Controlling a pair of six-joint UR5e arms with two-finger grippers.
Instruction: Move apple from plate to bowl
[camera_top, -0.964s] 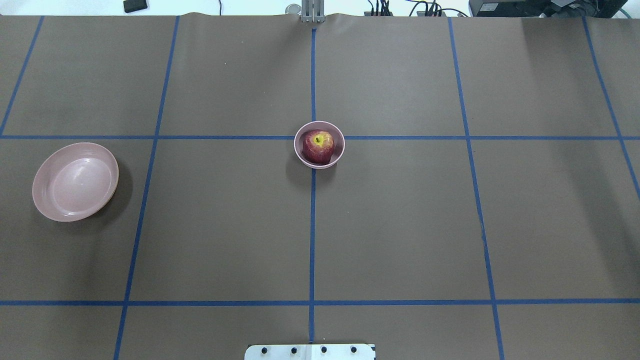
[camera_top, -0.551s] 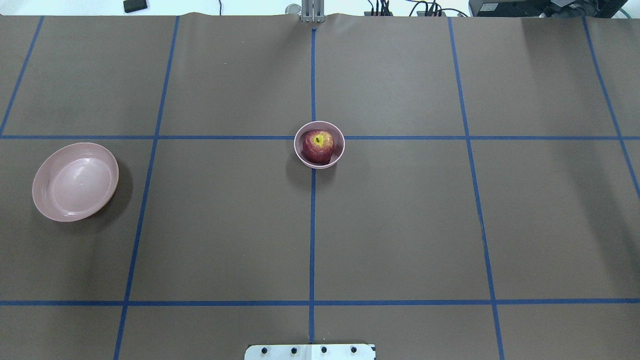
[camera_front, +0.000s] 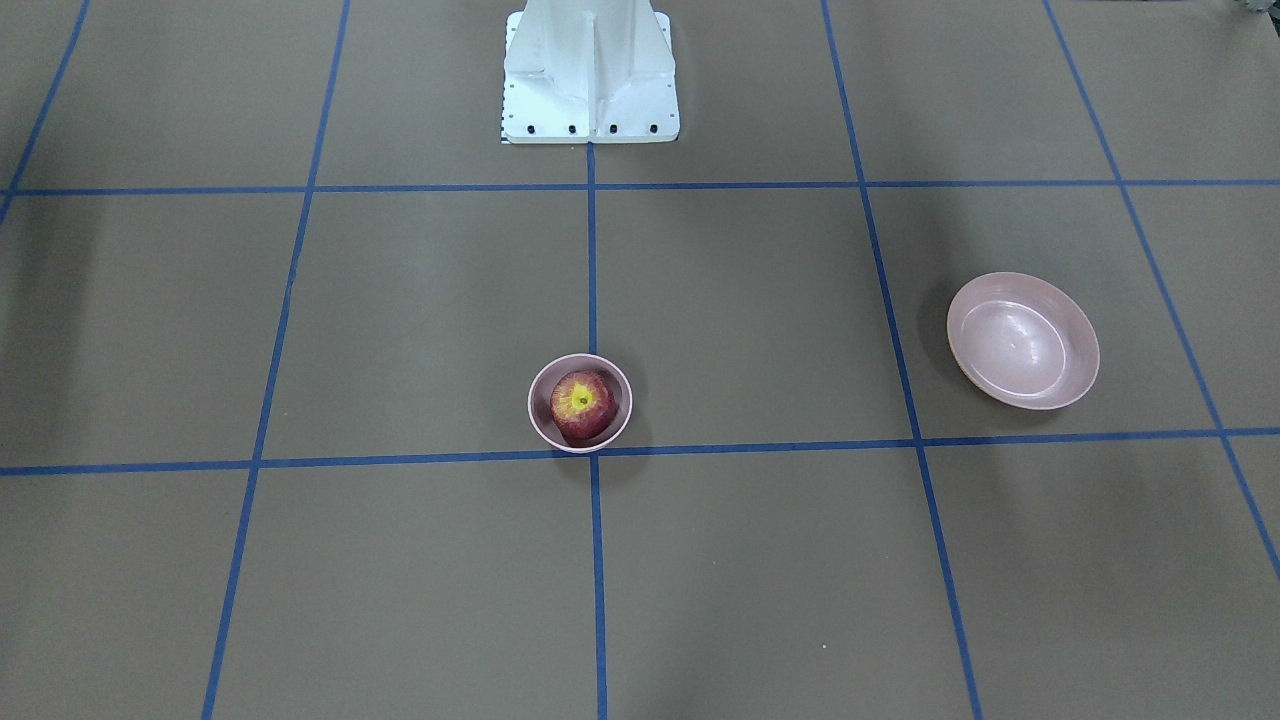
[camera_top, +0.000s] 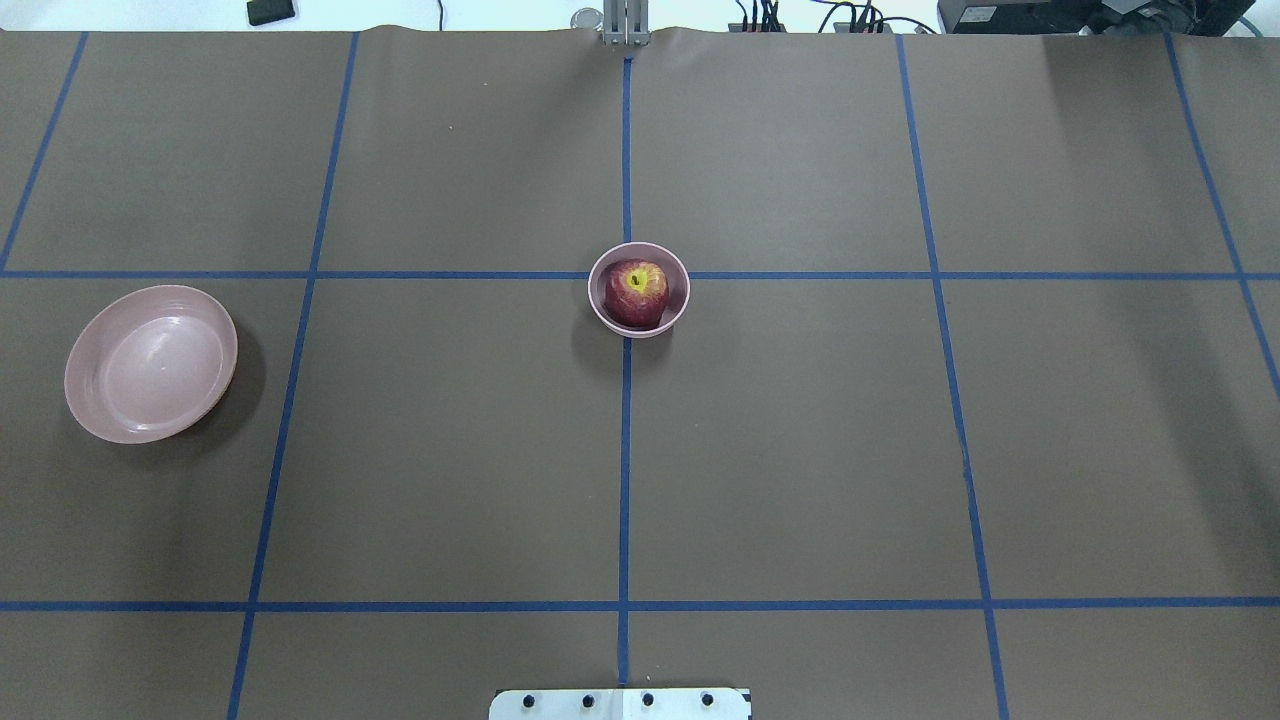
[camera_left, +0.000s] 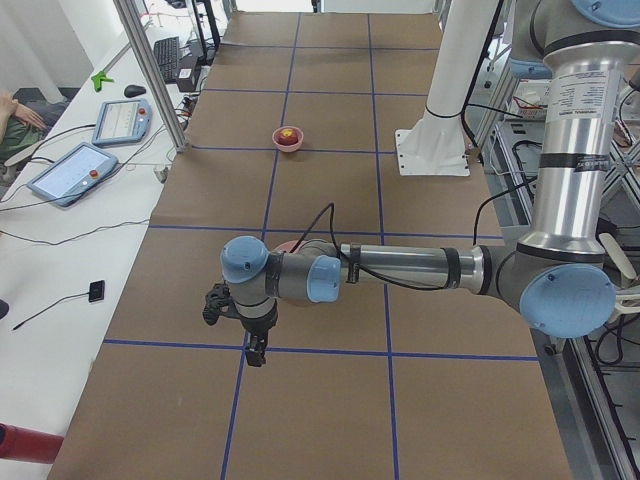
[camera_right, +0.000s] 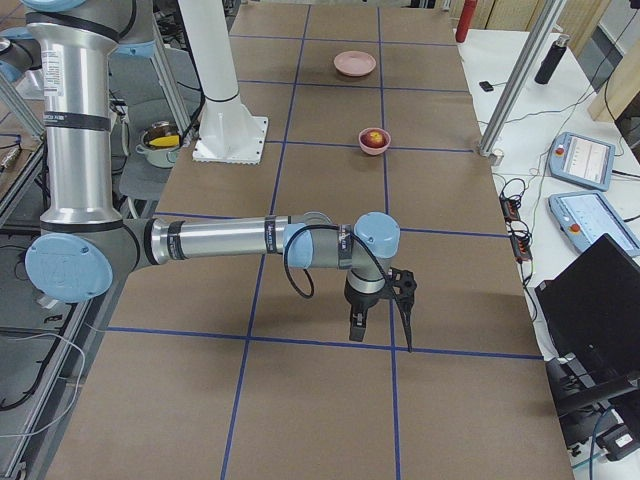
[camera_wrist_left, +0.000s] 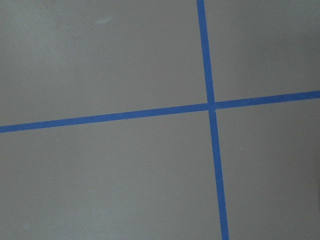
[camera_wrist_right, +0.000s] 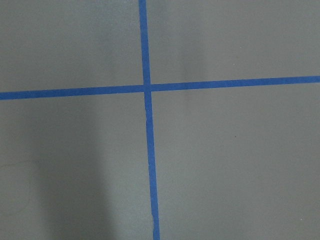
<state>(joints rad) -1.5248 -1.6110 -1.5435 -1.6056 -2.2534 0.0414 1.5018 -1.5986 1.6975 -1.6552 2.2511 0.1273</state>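
Note:
The dark red apple (camera_top: 636, 293) with its yellow stem patch sits inside the small deep pink bowl (camera_top: 682, 290) at the table's middle, on the crossing of blue tape lines. They also show in the front view, apple (camera_front: 583, 403) in bowl (camera_front: 536, 415). The wide shallow pink plate (camera_top: 150, 365) stands bare at the left in the top view, at the right in the front view (camera_front: 1022, 340). My left gripper (camera_left: 236, 328) and right gripper (camera_right: 382, 325) show only in the side views, well above bare table far from the dishes. The right one is open. I cannot tell whether the left one is open or shut.
The white robot pedestal (camera_front: 590, 70) stands at the near table edge. Blue tape lines grid the brown table. Metal posts (camera_left: 150, 70), tablets (camera_left: 75, 172) and a laptop (camera_right: 600, 330) stand along the far side.

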